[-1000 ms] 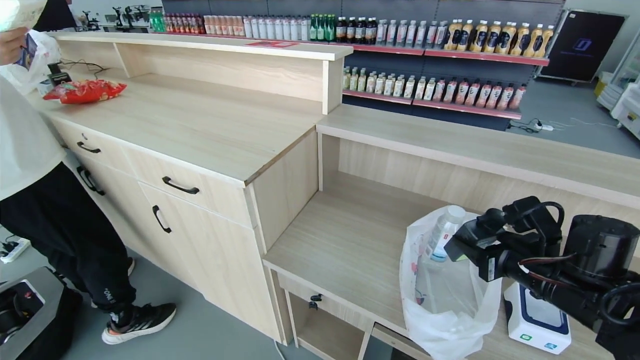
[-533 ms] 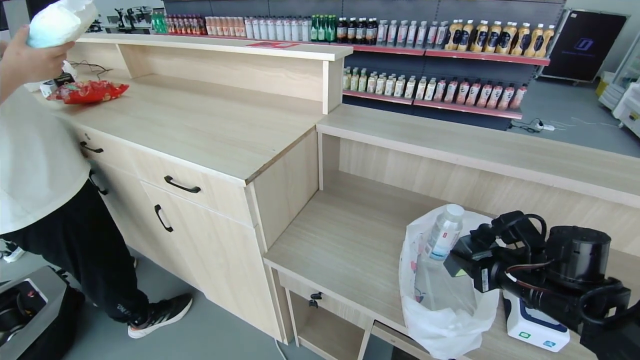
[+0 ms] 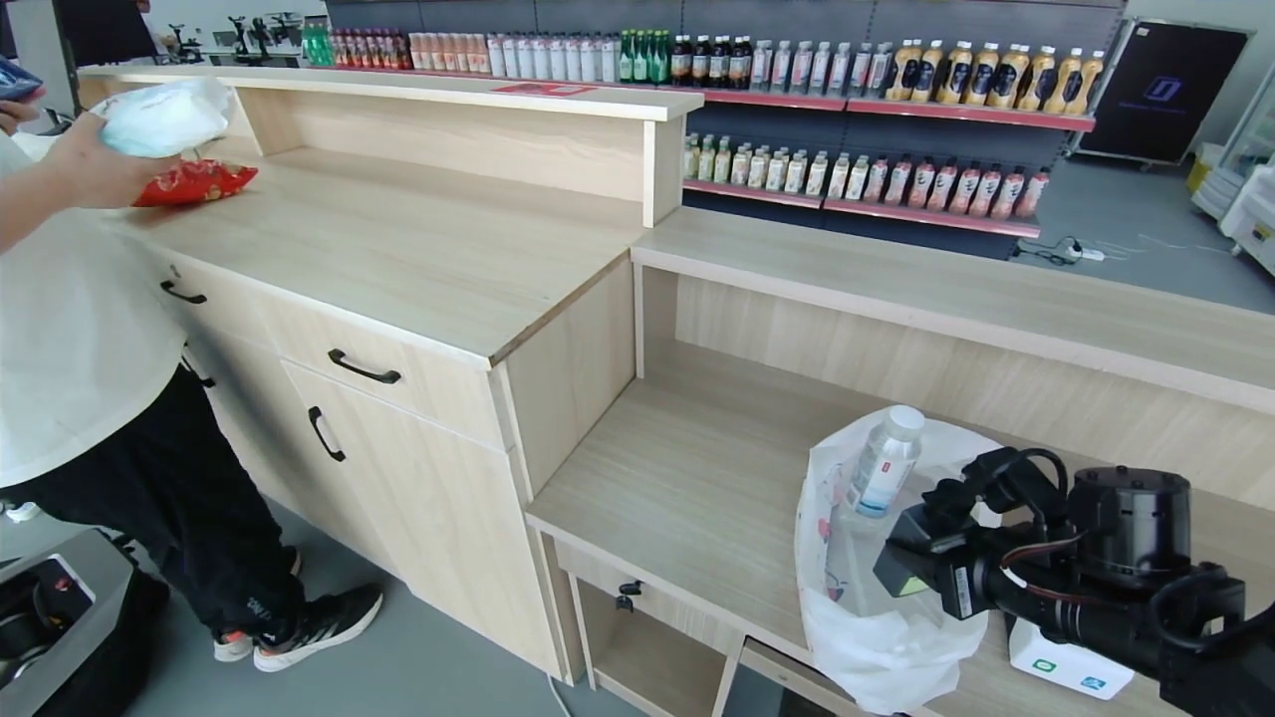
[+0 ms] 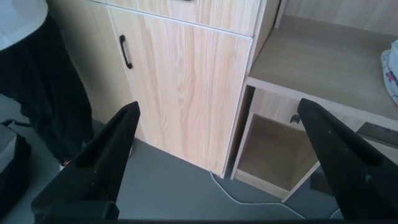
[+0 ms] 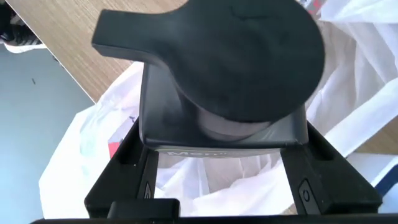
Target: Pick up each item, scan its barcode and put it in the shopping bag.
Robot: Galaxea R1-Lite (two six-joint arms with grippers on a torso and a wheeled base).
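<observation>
Your right gripper (image 5: 222, 171) pinches a black pump bottle, shopping bag (image 3: 896, 637) just below, bottle (image 3: 885, 463) inside it. Left gripper (image 4: 217, 106): fingers spread wide.

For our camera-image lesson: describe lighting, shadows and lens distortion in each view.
Head view: even light, soft shade under the ledges of the pale wooden counter, uprights splay toward the edges. Left wrist view: the open left gripper shows as dark silhouettes before the lit wooden cabinet door. Right wrist view: a black pump bottle close to the lens hides much of the white plastic shopping bag.
</observation>
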